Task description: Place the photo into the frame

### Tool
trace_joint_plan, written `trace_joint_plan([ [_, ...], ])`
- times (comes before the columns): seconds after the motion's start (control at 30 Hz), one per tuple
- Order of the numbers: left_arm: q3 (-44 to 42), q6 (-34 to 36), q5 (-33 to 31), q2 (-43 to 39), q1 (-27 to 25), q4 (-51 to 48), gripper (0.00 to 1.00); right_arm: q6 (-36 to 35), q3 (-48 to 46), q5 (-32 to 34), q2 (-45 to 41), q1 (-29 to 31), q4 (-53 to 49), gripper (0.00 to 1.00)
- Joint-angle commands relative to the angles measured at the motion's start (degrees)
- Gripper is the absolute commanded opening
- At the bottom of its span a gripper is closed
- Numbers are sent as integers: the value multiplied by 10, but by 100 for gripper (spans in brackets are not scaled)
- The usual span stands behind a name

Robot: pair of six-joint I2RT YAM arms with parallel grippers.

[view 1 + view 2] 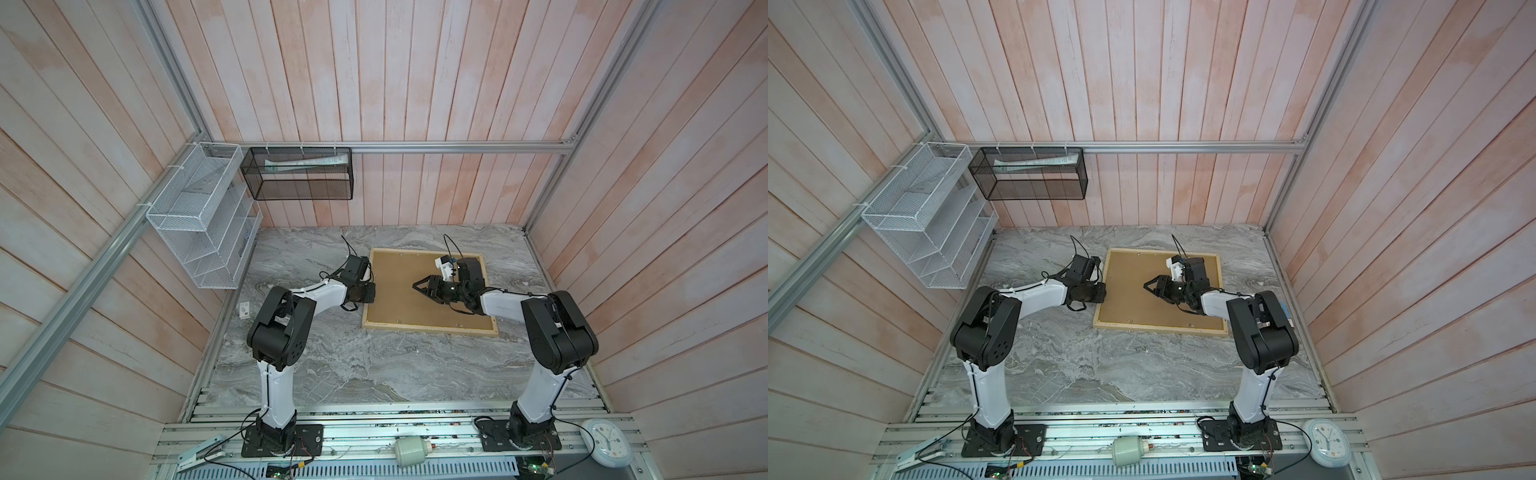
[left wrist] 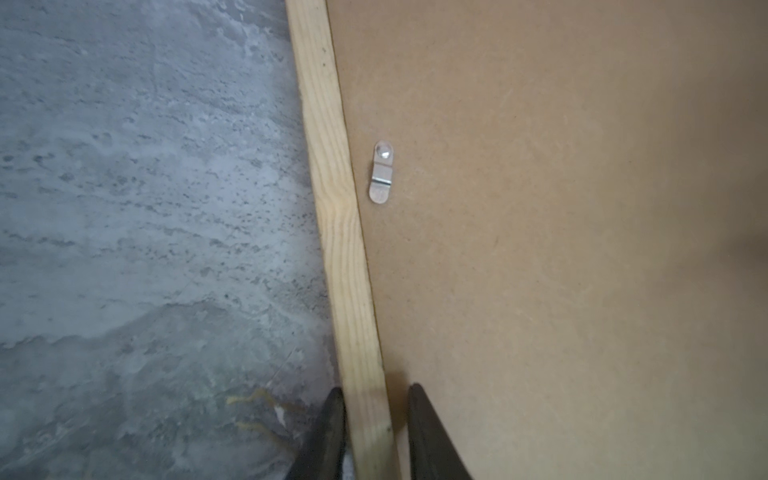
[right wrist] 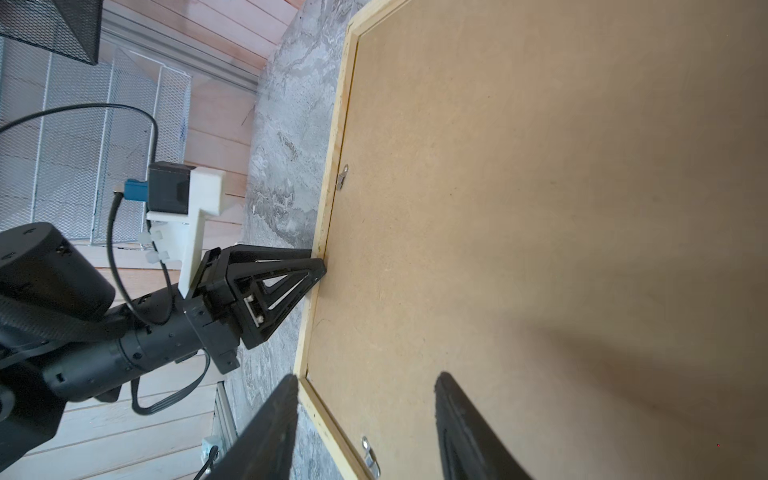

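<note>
1. The frame (image 1: 395, 309) (image 1: 1129, 307) is lying flat on the grey marbled counter (image 1: 332, 365), brown fibreboard back facing up, toward the far side and between the two arms in both top views
2. The left hand (image 1: 369, 294) (image 2: 376, 386) is pointing down at the frame's left rail, its jaws narrowly parted and straddling the pale wood
3. In the left wrist view, one finger (image 2: 332, 432) is sitting against the rail's outer edge on the counter side, and the other finger (image 2: 428, 436) is standing just off the inner edge, over the backing
4. A small metal clip (image 2: 381, 172) is lying on the backing just beside that rail
5. The right hand (image 1: 417, 286) (image 3: 368, 376) is reaching over the middle of the backing, pointing toward the left hand, its jaws standing wide with nothing between them
6. A second clip (image 3: 371, 455) is showing near the frame's near rail in the right wrist view
</note>
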Motion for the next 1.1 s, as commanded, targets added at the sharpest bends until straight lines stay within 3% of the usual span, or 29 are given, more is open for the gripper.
trace_joint_plan([
  [0.0, -20, -16, 2, -7, -11, 3, 26, 29, 28, 4, 27, 20, 35, 54],
  [0.57, -80, -108, -4, -6, -11, 5, 17, 96, 100, 27, 115, 74, 87, 52],
  [1.07, -129, -138, 7, -23, -13, 12, 13, 153, 229, 53, 222, 115, 85, 53],
])
